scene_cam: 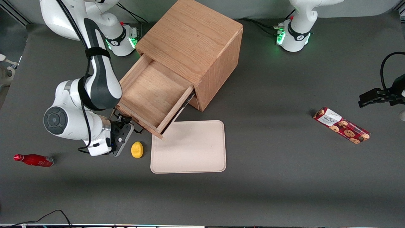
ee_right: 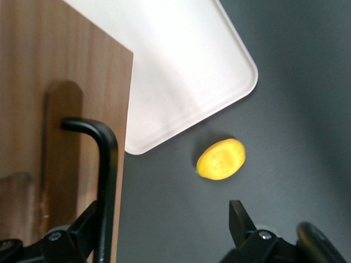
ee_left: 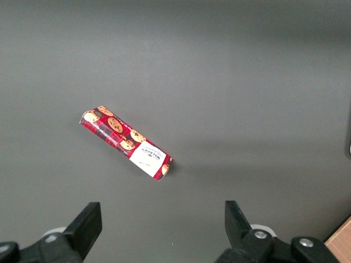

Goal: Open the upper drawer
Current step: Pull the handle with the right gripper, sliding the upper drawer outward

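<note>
The upper drawer (scene_cam: 152,91) of the light oak cabinet (scene_cam: 190,41) stands pulled well out, its wooden tray empty. Its front panel (ee_right: 55,66) carries a thin black bar handle (ee_right: 107,164). My right gripper (scene_cam: 124,122) (ee_right: 163,213) is at the drawer's front, high over the table, and open. The handle passes between its fingers, close against one finger (ee_right: 82,227), while the other finger (ee_right: 238,219) stands well clear over bare table. Nothing is clamped. The lower drawer is hidden under the open one.
A yellow lemon-like fruit (scene_cam: 137,149) (ee_right: 220,159) lies on the table beside the gripper. A pale flat tray (scene_cam: 190,147) (ee_right: 181,71) sits in front of the drawer. A red bottle (scene_cam: 33,160) lies toward the working arm's end, a cookie packet (scene_cam: 341,125) (ee_left: 126,142) toward the parked arm's.
</note>
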Motion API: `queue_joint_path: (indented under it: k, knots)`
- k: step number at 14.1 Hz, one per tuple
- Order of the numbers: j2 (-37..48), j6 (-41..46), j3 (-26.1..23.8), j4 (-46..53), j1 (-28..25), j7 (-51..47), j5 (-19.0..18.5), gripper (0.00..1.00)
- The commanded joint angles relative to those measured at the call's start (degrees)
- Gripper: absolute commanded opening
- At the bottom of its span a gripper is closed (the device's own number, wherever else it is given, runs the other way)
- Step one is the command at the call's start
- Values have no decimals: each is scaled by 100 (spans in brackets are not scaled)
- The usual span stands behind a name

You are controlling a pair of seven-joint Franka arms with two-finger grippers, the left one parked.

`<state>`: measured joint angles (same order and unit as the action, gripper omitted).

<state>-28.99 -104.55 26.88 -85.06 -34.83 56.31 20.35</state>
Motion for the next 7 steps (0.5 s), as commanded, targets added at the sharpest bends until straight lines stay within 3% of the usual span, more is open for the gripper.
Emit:
queue_joint_path:
  k: [1,4,7]
  knots:
    - [-28,302,176,525,11,82,188,100]
    - [130,742,335,798,3,-110,188,100]
    - [481,1066,326,789,-15,-1057,180,100]
